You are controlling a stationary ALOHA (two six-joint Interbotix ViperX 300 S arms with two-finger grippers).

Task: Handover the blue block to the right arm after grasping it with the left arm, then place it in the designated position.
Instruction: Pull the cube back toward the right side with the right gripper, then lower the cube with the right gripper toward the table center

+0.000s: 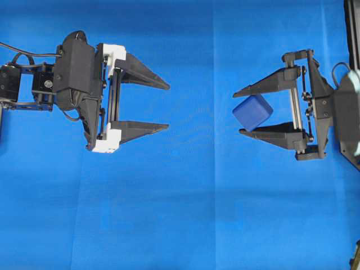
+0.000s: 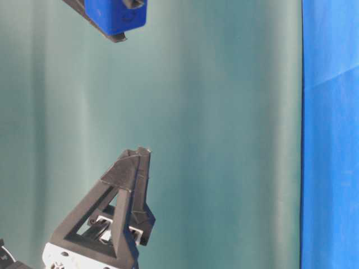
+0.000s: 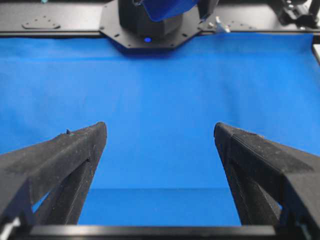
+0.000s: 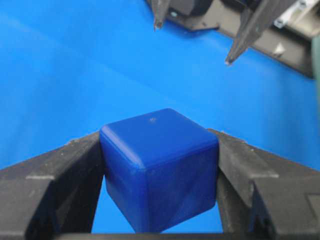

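Note:
The blue block (image 1: 252, 112) is a dark-blue cube with rounded edges, clamped between the two black fingers of my right gripper (image 1: 241, 112) on the right of the overhead view. In the right wrist view the blue block (image 4: 159, 167) fills the gap, both fingers pressed on its sides. It also shows at the top of the table-level view as the blue block (image 2: 116, 15), held above the cloth. My left gripper (image 1: 166, 106), with white brackets, stands wide open on the left, well apart from the block. Nothing lies between the left gripper (image 3: 160, 132) fingers.
The blue cloth (image 1: 180, 214) covers the table. A black arm base (image 3: 149, 31) sits at the far edge in the left wrist view. The left gripper's fingertips (image 4: 231, 59) show at the top of the right wrist view. A dark frame (image 1: 352, 28) runs along the right edge.

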